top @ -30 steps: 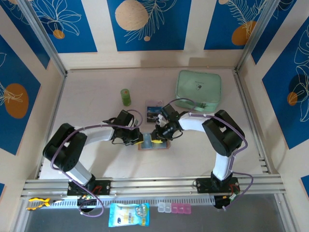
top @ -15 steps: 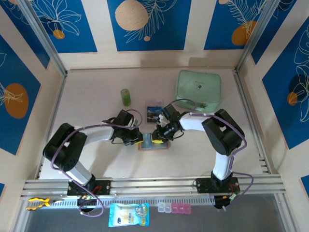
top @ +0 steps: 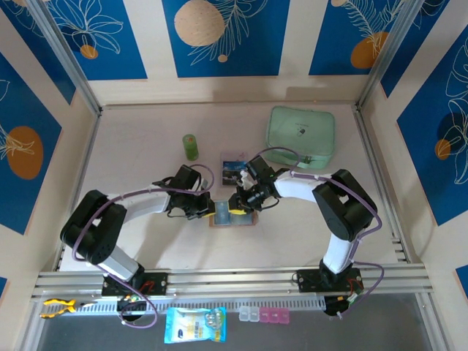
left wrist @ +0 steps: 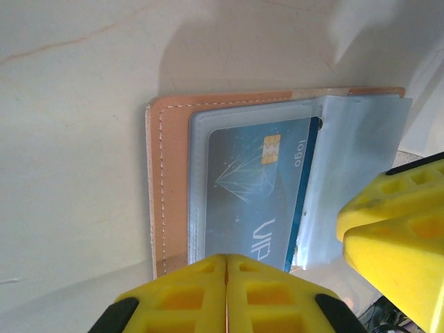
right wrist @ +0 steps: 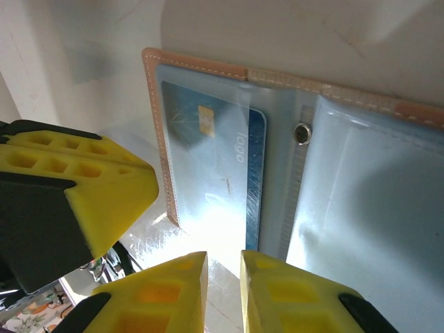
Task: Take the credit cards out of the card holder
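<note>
- Card holder (left wrist: 168,180) lies open between the grippers, 1 blue credit card (left wrist: 257,184) in its clear sleeve (left wrist: 200,173).
- Left gripper (left wrist: 227,261) clenched at the card edge; grip unconfirmed.
- Right gripper (right wrist: 223,258) nearly closed; can't tell if pinching.
- Pin the holder, pull the card straight along the sleeve.

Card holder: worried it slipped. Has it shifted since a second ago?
No. The card holder lies as far from the green bottle as before.

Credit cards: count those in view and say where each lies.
2. A blue card sits in the clear sleeve of the card holder; a dark card lies on the table just beyond. A pale piece beside it may be a third.
</note>
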